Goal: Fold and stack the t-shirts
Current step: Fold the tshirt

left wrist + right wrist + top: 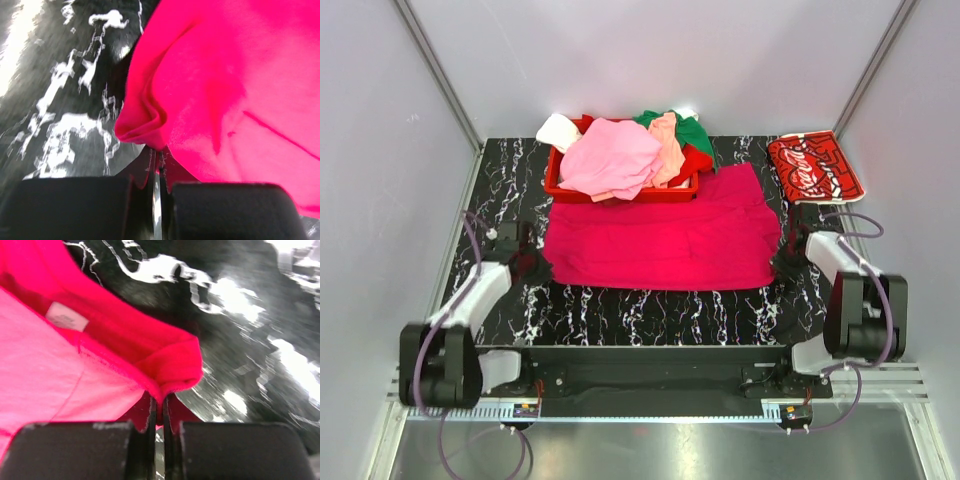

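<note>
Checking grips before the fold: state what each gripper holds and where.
Both pinch the magenta t-shirt: left gripper its left edge, right gripper its right edge.

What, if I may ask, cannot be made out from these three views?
Top view: heaped tees hide the inside of the red basket; their count is unclear.
Right wrist view: the white label on the magenta t-shirt is too blurred to read.
</note>
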{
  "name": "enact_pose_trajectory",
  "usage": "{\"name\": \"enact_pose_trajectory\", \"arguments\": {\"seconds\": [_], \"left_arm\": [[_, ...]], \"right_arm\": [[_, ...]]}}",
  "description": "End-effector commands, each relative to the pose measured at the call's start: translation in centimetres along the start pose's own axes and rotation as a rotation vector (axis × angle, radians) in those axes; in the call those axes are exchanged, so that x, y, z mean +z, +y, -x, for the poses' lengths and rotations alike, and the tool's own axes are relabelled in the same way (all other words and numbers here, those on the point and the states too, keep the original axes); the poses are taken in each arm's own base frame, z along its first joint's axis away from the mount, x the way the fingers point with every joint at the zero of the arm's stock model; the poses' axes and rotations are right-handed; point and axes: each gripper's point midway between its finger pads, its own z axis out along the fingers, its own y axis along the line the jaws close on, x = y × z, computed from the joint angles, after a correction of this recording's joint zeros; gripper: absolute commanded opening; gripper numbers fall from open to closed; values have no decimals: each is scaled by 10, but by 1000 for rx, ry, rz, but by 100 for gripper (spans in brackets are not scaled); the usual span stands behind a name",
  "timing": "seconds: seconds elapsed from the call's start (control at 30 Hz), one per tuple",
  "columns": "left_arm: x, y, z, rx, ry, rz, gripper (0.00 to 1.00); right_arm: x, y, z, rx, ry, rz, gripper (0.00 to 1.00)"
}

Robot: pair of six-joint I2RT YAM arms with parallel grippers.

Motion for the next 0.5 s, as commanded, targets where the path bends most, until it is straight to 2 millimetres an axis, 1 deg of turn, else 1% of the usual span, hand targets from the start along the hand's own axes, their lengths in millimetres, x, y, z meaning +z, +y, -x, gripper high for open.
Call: {"name": "enact_pose_trajectory", "arguments": {"seconds": [0.0, 0.03, 0.07, 0.1, 0.13, 0.17, 0.2, 0.23, 0.27, 0.3, 0.33, 0.37, 0.4, 0.47], "left_arm": [[-44, -11, 24, 5, -110, -40, 0], [-57, -11, 23, 7, -119, -54, 0], [-63, -10, 22, 3, -121, -62, 0], [-69, -10, 20, 4, -119, -69, 0], [-79, -8, 14, 3, -113, -80, 0], [-83, -7, 11, 2, -111, -84, 0], [-88, -6, 9, 2, -113, -91, 0], [-96, -3, 2, 4, -108, -101, 0], [-100, -1, 0, 4, -110, -104, 0], [-103, 4, -8, 7, -91, -93, 0], [-110, 5, -11, 10, -97, -111, 0], [-113, 7, -14, 13, -94, -114, 0], [-114, 13, -24, 12, -68, -101, 0], [-120, 16, -33, 16, -64, -128, 0]], "right_arm": [[-44, -20, 25, 31, -155, -69, 0], [-53, -21, 28, 39, -173, -65, 0], [-61, -24, 29, 47, -187, -70, 0], [-70, -28, 25, 53, -181, -76, 0], [-84, -27, 27, 79, -214, -41, 0], [-91, -28, 25, 89, -222, -26, 0], [-104, -30, 22, 112, -242, 1, 0], [-110, -31, 21, 120, -252, 10, 0], [-115, -33, 19, 128, -259, 19, 0], [-125, -37, 15, 143, -271, 33, 0], [-129, -39, 14, 148, -280, 40, 0], [-132, -40, 10, 149, -272, 48, 0], [-138, -44, 5, 162, -274, 54, 0], [-144, -46, 0, 176, -274, 67, 0]]}}
